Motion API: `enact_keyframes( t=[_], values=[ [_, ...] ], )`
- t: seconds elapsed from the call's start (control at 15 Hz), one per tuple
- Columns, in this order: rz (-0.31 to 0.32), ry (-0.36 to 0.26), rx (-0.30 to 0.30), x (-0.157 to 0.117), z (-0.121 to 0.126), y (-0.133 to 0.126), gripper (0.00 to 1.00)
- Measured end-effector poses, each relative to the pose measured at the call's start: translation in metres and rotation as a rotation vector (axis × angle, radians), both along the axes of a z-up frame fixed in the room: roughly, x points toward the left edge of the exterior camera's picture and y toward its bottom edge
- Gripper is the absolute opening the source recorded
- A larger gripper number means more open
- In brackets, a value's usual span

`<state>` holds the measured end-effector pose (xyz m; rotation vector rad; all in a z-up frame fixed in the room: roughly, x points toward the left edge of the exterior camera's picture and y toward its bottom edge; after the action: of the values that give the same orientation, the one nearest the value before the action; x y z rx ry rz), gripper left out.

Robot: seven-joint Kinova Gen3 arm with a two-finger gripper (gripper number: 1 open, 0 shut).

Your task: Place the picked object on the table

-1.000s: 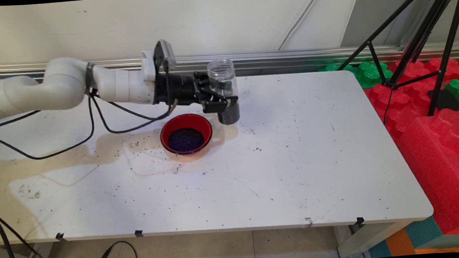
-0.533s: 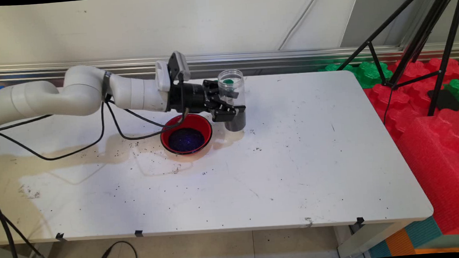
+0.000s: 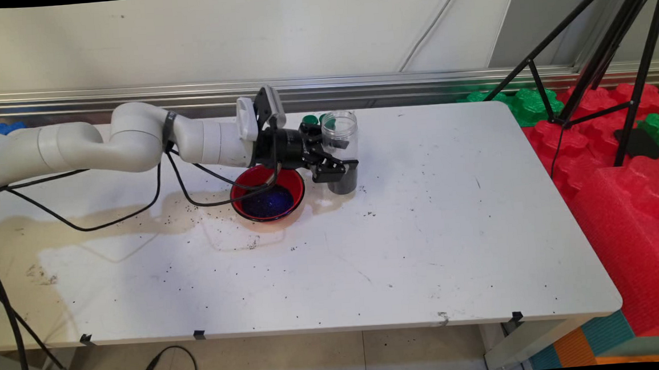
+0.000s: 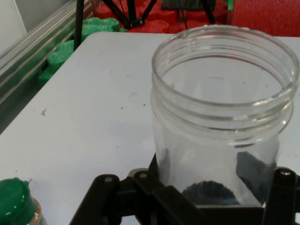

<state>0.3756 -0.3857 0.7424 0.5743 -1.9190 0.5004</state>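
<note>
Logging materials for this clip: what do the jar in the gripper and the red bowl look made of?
Jar: clear plastic by the look, see-through wall, moulded screw threads at the rim; glass not ruled out. Red bowl: glossy, red with a dark rim, likely plastic or lacquer; cannot tell which.

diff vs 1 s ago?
The tool, shut on the clear jar throughout, carried it down and slightly right; its base is now a little above the table, right of the red bowl. A green lid now shows behind it. Bowl and its dark contents unchanged.
</note>
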Motion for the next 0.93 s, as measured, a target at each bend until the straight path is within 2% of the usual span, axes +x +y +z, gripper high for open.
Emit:
enact_keyframes(
  t=[0.93],
  values=[
    [-0.011,-0.043,-0.002,-0.007,-0.019,-0.005,0.0]
  ],
)
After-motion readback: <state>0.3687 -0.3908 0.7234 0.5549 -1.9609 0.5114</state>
